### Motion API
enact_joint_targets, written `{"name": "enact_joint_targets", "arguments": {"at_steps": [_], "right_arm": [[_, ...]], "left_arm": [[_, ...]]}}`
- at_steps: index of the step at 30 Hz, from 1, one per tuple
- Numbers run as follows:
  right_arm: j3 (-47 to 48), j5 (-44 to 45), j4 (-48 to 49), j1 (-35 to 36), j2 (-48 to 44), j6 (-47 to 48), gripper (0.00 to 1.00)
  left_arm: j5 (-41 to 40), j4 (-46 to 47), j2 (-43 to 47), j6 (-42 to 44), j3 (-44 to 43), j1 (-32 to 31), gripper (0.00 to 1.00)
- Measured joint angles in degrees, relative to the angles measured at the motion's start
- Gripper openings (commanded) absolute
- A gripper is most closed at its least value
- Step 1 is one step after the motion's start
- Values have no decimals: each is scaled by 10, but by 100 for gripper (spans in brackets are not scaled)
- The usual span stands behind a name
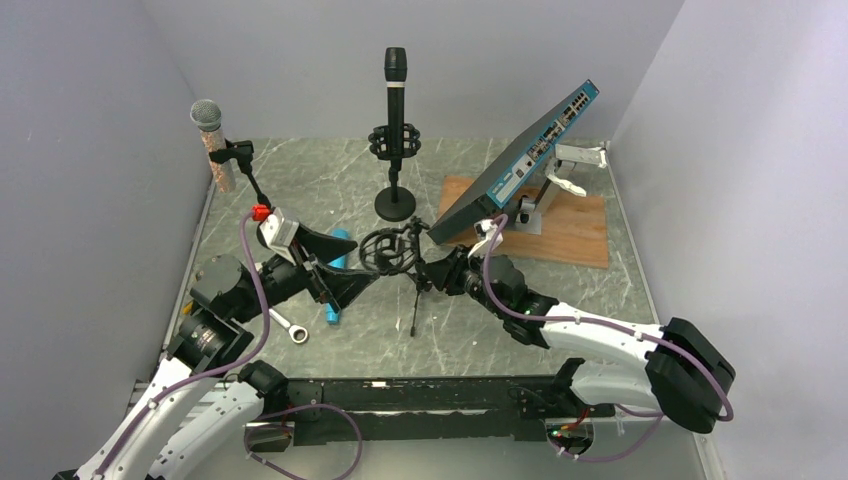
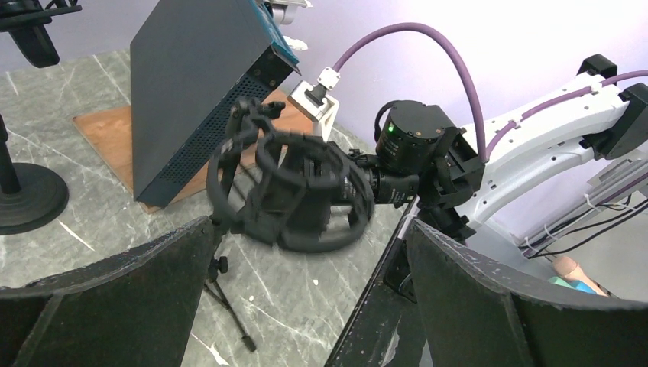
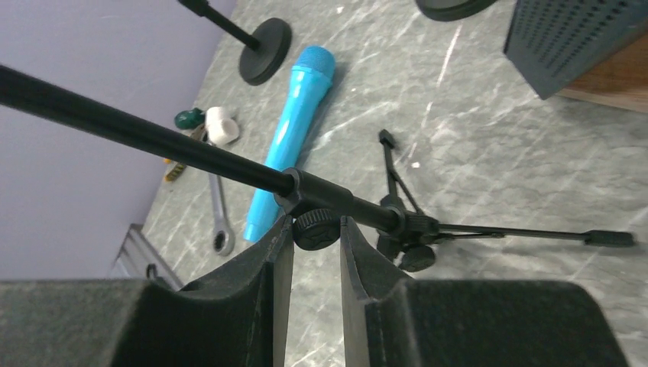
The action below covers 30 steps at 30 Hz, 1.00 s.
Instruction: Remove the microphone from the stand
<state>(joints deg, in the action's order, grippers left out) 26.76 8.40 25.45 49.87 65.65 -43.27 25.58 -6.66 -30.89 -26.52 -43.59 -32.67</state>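
From above: the blue microphone point(image 1: 331, 308) lies flat on the worktop point(image 1: 600, 300), out of any holder. Its long axis runs near to far with the head pointing away from the arm bases. The left end effector point(image 1: 350, 265) hangs right over its middle, so the left arm is clearly the nearer one. The shock mount point(image 1: 390, 248) on the tripod stand point(image 1: 415, 300) looks like an empty ring from here. The right end effector point(image 1: 440, 270) presses in from the other side.

On the left wrist: the left end effector point(image 2: 309, 225) is spread wide with nothing between its fingers point(image 2: 115, 298). The shock mount point(image 2: 290, 191) sits straight ahead, just beyond the tips. I cannot tell whether its dark core holds anything. The microphone is not in this view.

On the right wrist: the right end effector point(image 3: 315, 225) is pinched tight on the clamp knob point(image 3: 317, 229) where the boom point(image 3: 153, 141) meets the tripod. The blue microphone point(image 3: 290, 138) is beyond the boom, well apart from this end effector, lying lengthwise away from it.

My call: the removal is still under way, with the right end effector working the clamp knob.
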Motion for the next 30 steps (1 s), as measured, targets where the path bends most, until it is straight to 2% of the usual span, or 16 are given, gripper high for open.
{"name": "enact_joint_targets", "arguments": {"at_steps": [12, 23, 30], "right_arm": [[-1, 90, 0, 38, 10, 50, 0], [32, 247, -42, 122, 24, 165, 0], [66, 311, -70, 161, 54, 247, 0]], "left_arm": [[-3, -1, -8, -1, 1, 0, 99], [-70, -37, 18, 2, 1, 0, 100], [-102, -54, 30, 3, 1, 0, 100]]}}
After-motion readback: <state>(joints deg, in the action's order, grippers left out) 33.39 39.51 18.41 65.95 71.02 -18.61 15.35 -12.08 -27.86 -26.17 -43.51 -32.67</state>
